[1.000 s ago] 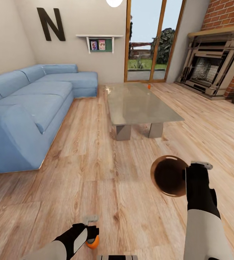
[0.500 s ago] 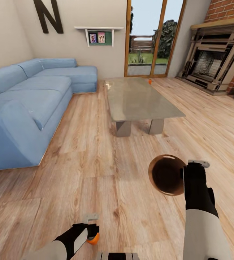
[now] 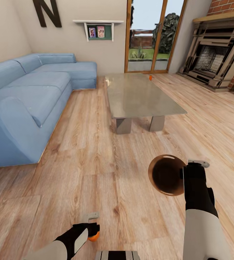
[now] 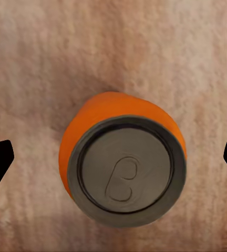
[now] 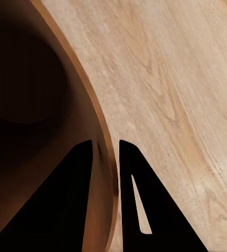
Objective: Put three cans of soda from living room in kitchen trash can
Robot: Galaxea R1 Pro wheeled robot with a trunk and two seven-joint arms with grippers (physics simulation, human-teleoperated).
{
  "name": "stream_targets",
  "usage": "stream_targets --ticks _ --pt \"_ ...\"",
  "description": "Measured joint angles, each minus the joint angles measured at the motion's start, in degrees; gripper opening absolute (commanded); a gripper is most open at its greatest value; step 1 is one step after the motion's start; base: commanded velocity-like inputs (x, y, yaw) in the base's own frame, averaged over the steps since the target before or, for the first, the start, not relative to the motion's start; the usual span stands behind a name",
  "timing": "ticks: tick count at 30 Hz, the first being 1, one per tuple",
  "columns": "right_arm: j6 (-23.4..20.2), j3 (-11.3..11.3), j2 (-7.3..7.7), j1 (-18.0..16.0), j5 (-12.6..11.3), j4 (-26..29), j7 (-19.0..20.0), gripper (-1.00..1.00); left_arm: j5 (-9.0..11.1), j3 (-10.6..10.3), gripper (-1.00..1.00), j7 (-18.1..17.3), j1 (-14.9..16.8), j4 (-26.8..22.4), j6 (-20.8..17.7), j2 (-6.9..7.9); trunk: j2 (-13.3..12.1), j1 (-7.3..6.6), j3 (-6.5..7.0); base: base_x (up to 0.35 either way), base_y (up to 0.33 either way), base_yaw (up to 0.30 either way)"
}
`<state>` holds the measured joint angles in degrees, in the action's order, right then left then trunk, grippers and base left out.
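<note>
The right arm reaches forward, its right gripper pinched on the rim of the tash can, one finger inside and one outside the tan wall. The left arm is bent low, the left gripper around an orange can of soda; its fingertips stand wide at either side, seemingly not touching. Another can stands on the floor just past the far right edge of the glass coffee table, beside the blue sofa on plank flooring.
</note>
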<state>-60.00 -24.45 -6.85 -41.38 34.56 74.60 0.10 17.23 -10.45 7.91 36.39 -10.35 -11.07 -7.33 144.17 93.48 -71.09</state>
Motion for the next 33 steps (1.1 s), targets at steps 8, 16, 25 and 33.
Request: stream_targets --ticks 8,16,25,33 --pt "0.00 0.06 0.00 0.01 0.00 -0.02 -0.01 -1.00 0.00 0.00 1.00 -0.08 0.00 -0.02 0.15 -0.08 0.06 0.14 -1.10 0.000 0.000 0.000" --pt "0.00 0.09 0.00 0.00 0.00 0.00 0.00 -1.00 -0.01 -0.01 1.00 -0.09 0.00 -0.02 0.29 -0.13 0.12 0.23 -1.99 0.000 0.000 0.000" --pt "0.00 0.09 0.00 0.01 0.00 0.00 0.00 -1.00 -0.01 0.07 1.00 -0.07 0.00 -0.02 0.96 -0.07 0.12 0.23 -1.99 0.000 0.000 0.000" --pt "0.00 0.09 0.00 0.00 -0.03 0.00 0.00 -1.00 0.13 0.08 1.00 -0.03 0.00 -0.02 1.04 -0.05 0.12 0.23 -1.99 0.000 0.000 0.000"
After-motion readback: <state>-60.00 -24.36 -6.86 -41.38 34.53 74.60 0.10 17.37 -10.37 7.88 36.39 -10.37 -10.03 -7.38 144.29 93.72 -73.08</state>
